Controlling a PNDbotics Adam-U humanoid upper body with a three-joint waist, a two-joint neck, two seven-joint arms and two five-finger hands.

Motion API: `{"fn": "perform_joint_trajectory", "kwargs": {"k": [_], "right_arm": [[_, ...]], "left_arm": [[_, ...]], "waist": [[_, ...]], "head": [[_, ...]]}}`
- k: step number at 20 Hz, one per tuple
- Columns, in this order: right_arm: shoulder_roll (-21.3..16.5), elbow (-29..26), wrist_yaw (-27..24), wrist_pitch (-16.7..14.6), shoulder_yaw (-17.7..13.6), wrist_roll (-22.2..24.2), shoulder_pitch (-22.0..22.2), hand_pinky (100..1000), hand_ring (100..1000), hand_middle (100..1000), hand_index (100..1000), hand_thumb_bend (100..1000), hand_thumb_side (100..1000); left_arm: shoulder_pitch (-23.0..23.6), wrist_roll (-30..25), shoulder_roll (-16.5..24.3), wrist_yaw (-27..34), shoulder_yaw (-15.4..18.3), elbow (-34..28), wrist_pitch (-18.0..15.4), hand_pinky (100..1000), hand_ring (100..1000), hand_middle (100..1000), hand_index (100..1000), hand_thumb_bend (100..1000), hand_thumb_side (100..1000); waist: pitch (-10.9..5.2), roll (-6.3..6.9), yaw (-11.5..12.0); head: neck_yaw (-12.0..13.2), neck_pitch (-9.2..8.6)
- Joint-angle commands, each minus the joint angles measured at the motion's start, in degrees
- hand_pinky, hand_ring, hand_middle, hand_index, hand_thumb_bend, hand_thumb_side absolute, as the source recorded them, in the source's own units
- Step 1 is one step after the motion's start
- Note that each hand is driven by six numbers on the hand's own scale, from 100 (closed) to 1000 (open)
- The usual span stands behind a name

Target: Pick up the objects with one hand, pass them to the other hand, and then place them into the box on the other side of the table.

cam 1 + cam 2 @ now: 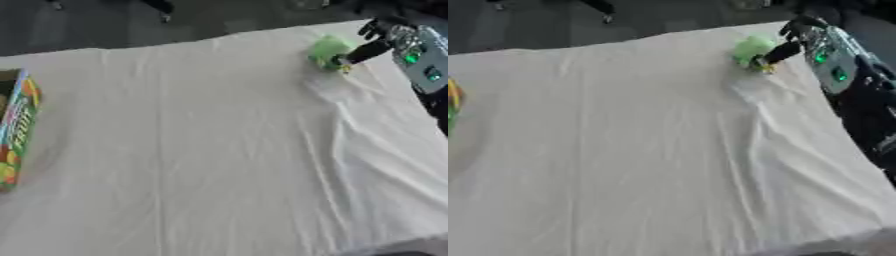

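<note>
A small pale green object (326, 51) with a bit of yellow at its base lies on the white cloth near the far right corner of the table. My right hand (385, 39) comes in from the upper right and meets the object's right side; blur hides how it holds there. A colourful box (17, 125) with green, orange and yellow print stands at the table's left edge, cut off by the picture. My left hand shows in neither view.
The white cloth (219, 150) covers the whole table, with creases running from the green object toward the near right. My right forearm (833, 60), silver with green lights, lies along the right edge. Dark floor lies beyond the far edge.
</note>
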Motion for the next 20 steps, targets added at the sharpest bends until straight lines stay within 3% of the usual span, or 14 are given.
{"fn": "perform_joint_trajectory", "kwargs": {"k": [1,6,15,20], "right_arm": [[-0.97,0.67,1.47,-0.40,-0.56,0.10,-1.73,844,843,828,873,544,346],[-0.53,2.15,3.54,0.21,-1.37,-0.91,-2.78,841,841,828,869,522,313],[-0.82,2.56,0.89,0.41,-1.95,-0.93,-4.05,833,842,822,861,417,110],[-0.72,2.82,-1.15,0.64,-2.17,-1.42,-4.41,828,838,819,864,412,100]], "left_arm": [[-0.83,0.31,1.03,0.28,0.72,-0.90,-0.01,623,697,642,743,462,575],[-0.83,0.39,1.12,0.24,0.77,-0.91,0.05,624,697,642,744,462,577],[-0.67,0.48,1.27,0.26,0.87,-0.77,0.23,624,697,641,742,463,580],[-0.85,0.47,1.33,0.17,0.87,-0.72,0.29,624,696,640,741,464,581]], "waist": [[-0.64,-0.09,0.20],[-0.07,-0.02,0.40],[0.78,-0.11,0.64],[1.35,-0.13,0.83]], "head": [[-0.39,-0.96],[-0.54,-1.29],[-0.60,-1.60],[-0.66,-1.86]]}}
